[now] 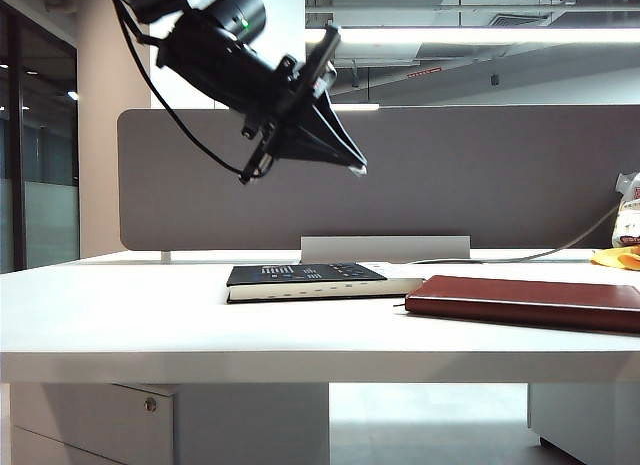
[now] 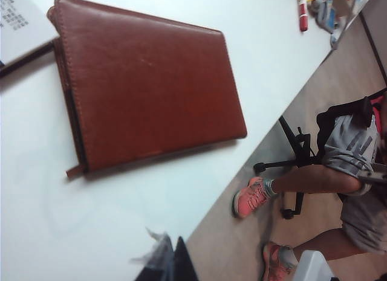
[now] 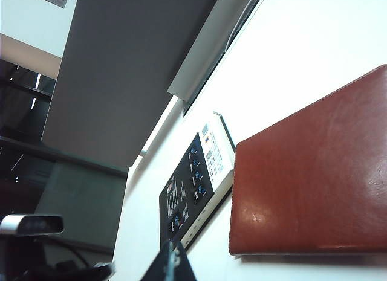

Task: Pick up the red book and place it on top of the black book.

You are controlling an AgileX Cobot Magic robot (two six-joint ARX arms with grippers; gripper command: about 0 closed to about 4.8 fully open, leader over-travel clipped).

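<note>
The red book [image 1: 525, 300] lies flat and closed on the white table at the right, near the front edge. The black book [image 1: 305, 275] lies flat just left of it and a little further back, its cream page edges facing front. My left gripper [image 1: 358, 167] hangs high above the black book, tilted down toward the right, fingers together and empty. Its wrist view looks down on the red book [image 2: 148, 81] with the left gripper [image 2: 171, 257] shut over bare table. The right gripper [image 3: 171, 260] is shut, with the black book [image 3: 187, 196] and red book [image 3: 314, 172] beyond it.
A grey partition [image 1: 400, 175] closes off the back of the table. A cable [image 1: 520, 257], a yellow item [image 1: 618, 257] and a white bag [image 1: 628, 210] sit at the back right. A seated person [image 2: 338, 166] is beside the table's edge. A red marker [image 2: 302, 12] lies further along.
</note>
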